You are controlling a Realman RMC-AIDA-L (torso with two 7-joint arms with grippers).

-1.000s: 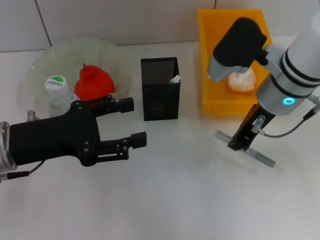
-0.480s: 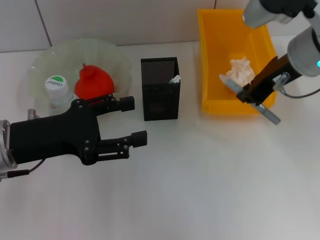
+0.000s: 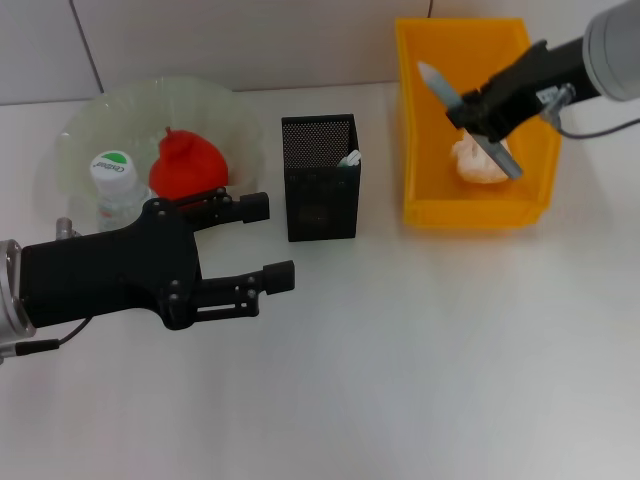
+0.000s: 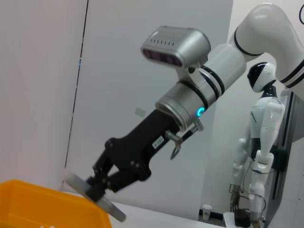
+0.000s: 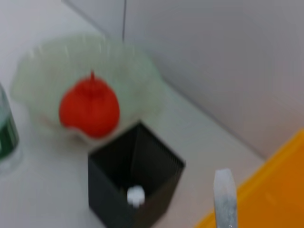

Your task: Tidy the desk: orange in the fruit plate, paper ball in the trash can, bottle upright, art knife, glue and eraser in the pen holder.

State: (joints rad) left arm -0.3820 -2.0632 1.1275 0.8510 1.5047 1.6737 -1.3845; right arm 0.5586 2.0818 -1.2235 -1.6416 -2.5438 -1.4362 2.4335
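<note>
My right gripper (image 3: 478,108) is shut on the grey art knife (image 3: 438,84), holding it slanted in the air above the yellow trash can (image 3: 415,150); the left wrist view shows that gripper (image 4: 102,183) on the knife (image 4: 78,183). The paper ball (image 3: 470,168) lies in the can. The black mesh pen holder (image 3: 320,190) holds a white item (image 3: 350,158); glue or eraser, I cannot tell. The orange (image 3: 188,165) sits in the fruit plate (image 3: 90,115). The bottle (image 3: 112,180) stands upright beside it. My left gripper (image 3: 272,241) hovers open and empty left of the holder.
The right wrist view looks down on the pen holder (image 5: 135,171), the orange (image 5: 89,107) in the plate (image 5: 52,61), the knife tip (image 5: 224,197) and the can's yellow rim (image 5: 280,175). White table stretches across the front.
The right gripper has lifted the art knife off the table and carried it back and up over the trash can. The left arm has not moved.
</note>
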